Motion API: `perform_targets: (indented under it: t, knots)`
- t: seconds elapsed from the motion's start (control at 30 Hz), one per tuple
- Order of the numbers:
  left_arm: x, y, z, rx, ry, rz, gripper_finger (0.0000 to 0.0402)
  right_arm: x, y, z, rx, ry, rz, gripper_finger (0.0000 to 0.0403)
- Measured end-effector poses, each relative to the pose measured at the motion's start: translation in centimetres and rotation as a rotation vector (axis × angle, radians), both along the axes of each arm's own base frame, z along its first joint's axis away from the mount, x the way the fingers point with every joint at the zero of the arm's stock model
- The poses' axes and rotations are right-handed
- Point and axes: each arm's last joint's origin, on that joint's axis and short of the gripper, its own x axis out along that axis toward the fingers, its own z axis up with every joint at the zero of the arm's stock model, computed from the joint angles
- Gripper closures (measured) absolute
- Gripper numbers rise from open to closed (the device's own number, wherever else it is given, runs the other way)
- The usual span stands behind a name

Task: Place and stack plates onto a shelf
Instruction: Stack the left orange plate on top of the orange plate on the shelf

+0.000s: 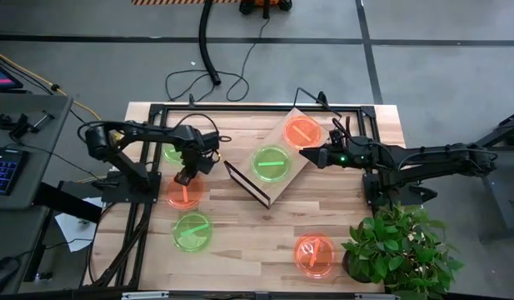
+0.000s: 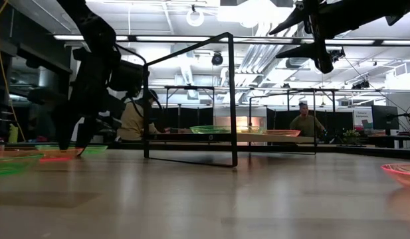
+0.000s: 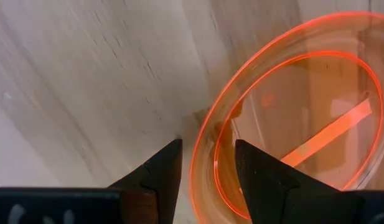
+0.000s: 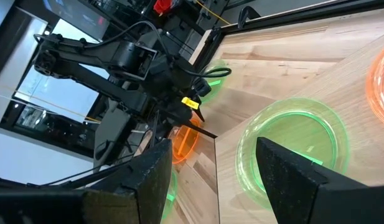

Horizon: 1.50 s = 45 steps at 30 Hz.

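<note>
My left gripper [image 1: 183, 177] [image 3: 208, 146] points down at an orange plate [image 1: 184, 194] lying flat on the table's left part. It is open, with one finger inside the plate's rim and one outside. Two green plates [image 1: 192, 231] [image 1: 172, 153] lie near it, the farther one partly under the left arm. Another orange plate [image 1: 313, 254] lies near the front edge. The shelf [image 1: 283, 186] stands slantwise mid-table and bears a green plate [image 1: 271, 163] and an orange plate [image 1: 303, 132]. My right gripper [image 1: 307, 154] [image 4: 211, 149] hovers open above the shelf. My left gripper comes from above, pointing down, and stands astride the orange plate's rim [image 3: 198, 167] on the side toward the table's far edge. One finger [image 3: 257, 168] is inside the plate and the other outside. Whether they touch the rim I cannot tell. The plate lies flat on the table.
A potted plant [image 1: 398, 246] stands at the table's near right corner beside the orange plate. The shelf's black wire frame [image 2: 191, 93] rises above the board. Bare wood lies between the shelf and the near edge. People sit in the room behind.
</note>
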Motion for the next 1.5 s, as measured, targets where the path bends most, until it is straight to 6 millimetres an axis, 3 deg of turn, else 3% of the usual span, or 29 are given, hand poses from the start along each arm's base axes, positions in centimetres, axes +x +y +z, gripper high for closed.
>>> perform_targets:
  t: [0.2,0.43,0.67,1.03,1.5]
  knots:
    - [0.1,0.1,-0.5,-0.015,0.029,0.003,0.0278,0.0,0.0,0.0,0.000,0.000,0.000,0.0187]
    - [-0.5,0.5,-0.3,-0.069,0.022,0.114,0.0392,0.0,0.0,-0.1,0.000,0.006,0.000,0.0187]
    - [-1.4,2.0,0.7,-0.139,0.076,0.328,0.0400,0.0,0.0,-0.1,0.002,0.014,-0.001,0.0187]
    - [-2.0,3.6,2.7,-0.137,0.090,0.477,0.0401,-0.1,0.0,-0.4,0.075,0.023,-0.021,0.0187]
    - [-4.4,3.4,7.4,-0.044,-0.105,0.644,0.0401,-0.3,0.0,-0.9,0.201,0.040,-0.086,0.0187]
